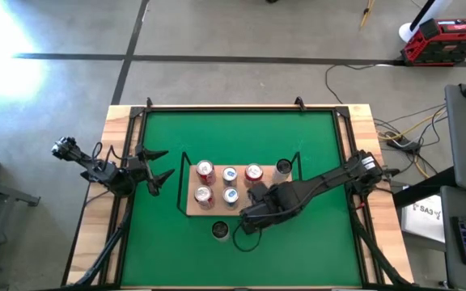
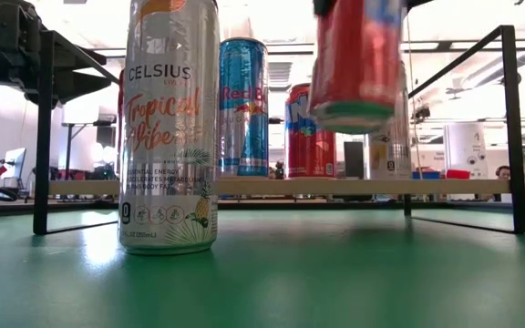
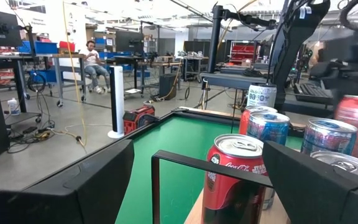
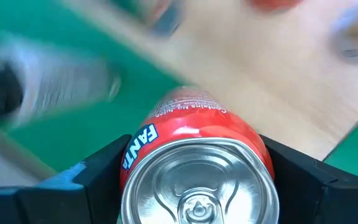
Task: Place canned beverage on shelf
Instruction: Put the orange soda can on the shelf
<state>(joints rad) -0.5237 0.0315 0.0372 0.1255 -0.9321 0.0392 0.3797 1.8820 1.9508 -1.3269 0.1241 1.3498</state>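
Observation:
The shelf [image 1: 194, 208], a light-wood board in a black wire frame, lies mid-mat and carries several cans standing upright on their bases. My right gripper [image 1: 257, 202] is over the shelf's near right part, shut on a red Fanta can [image 4: 197, 168], which the low view [image 2: 358, 59] shows lifted above the board [image 2: 445, 186]. A tall Celsius can [image 2: 169, 128] stands on the green mat in front of the shelf [image 1: 220, 230]. My left gripper [image 1: 156, 170] is open and empty at the mat's left edge, facing the shelf's left end. My right gripper pinches the Fanta can between its two fingers [image 4: 98, 177], on opposite sides of its upper wall [image 4: 135, 146] just under the top rim. The fingers come from above, pointing down. The can hangs below them, near upright, clear of the board.
A dark-topped can [image 1: 282, 167] stands by the shelf's far right end. The shelf's upright wire ends [image 2: 514, 128] rise at both sides. Wooden table edges border the green mat [image 1: 241, 129], which is bare on the far side. A person sits far off in the room [image 3: 92, 59].

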